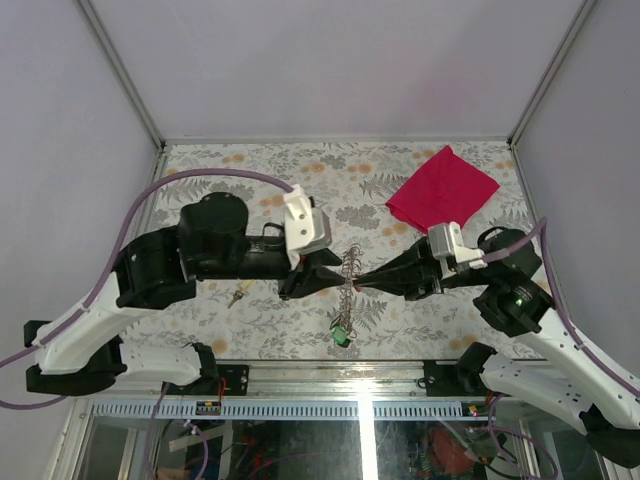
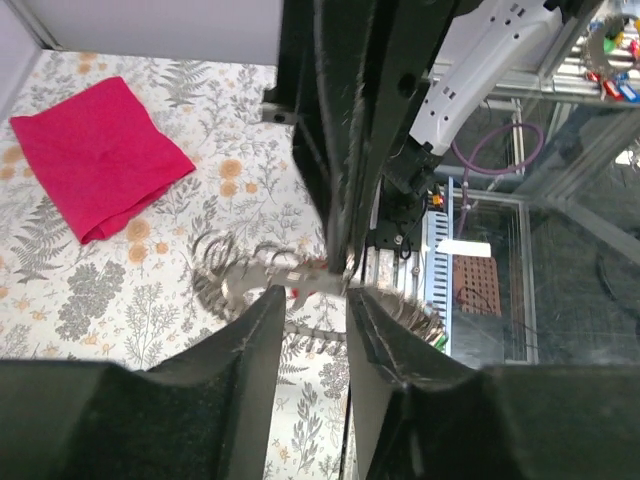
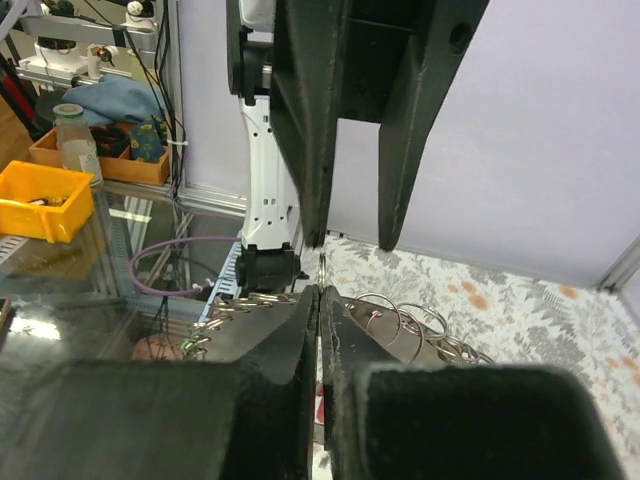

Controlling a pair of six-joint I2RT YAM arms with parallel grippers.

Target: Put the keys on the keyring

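The keyring (image 1: 349, 260), a flat grey strip with small metal rings along its edges, hangs between the two grippers above the middle of the table, with a small green tag (image 1: 342, 336) dangling below it. My right gripper (image 1: 362, 283) is shut on one ring, which sticks out edge-on above its tips (image 3: 322, 270). A speck of red (image 2: 296, 294) shows at the rings beside those tips; it looks like the red key. My left gripper (image 1: 330, 278) faces it, open, its fingers (image 2: 250, 340) apart just short of the rings (image 2: 245, 272), with nothing between them. A brass key (image 1: 237, 296) lies on the table under the left arm.
A folded red cloth (image 1: 442, 188) lies at the back right of the flowered tabletop. White side walls close in the table on the left, right and back. The table's near edge runs right under the hanging tag.
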